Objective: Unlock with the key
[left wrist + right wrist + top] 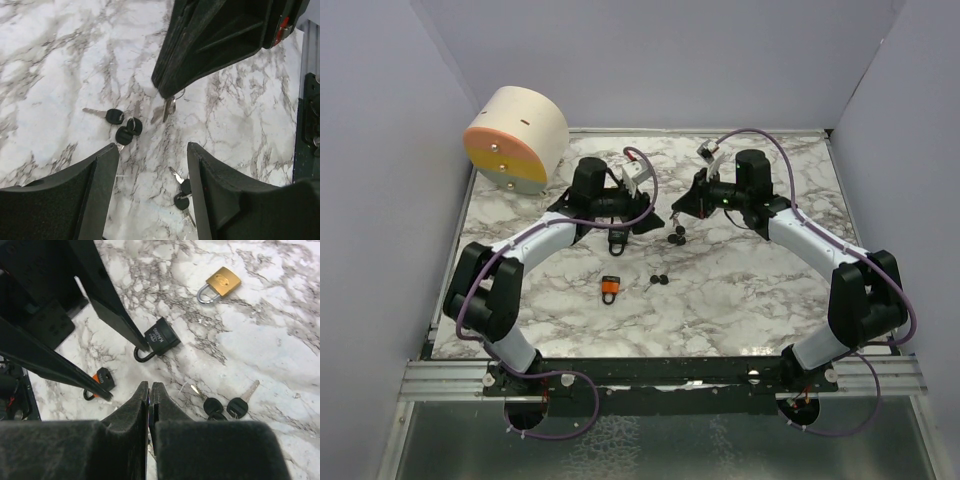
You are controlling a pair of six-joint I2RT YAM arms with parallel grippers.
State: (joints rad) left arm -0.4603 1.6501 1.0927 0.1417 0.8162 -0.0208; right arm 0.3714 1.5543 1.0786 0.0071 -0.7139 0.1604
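Black padlock (159, 337) lies flat near the middle of the marble table (740, 300), whose far left corner holds a beige drum (520, 135). Left gripper (152, 147) hangs spread wide and empty, both fingertips well above the table. Right gripper (151, 386) is pinched closed on a key (169, 107) (blade downward, above the table). Orange padlock (101, 377), gold padlock (220, 284) and loose keys (122, 127) lie scattered around.
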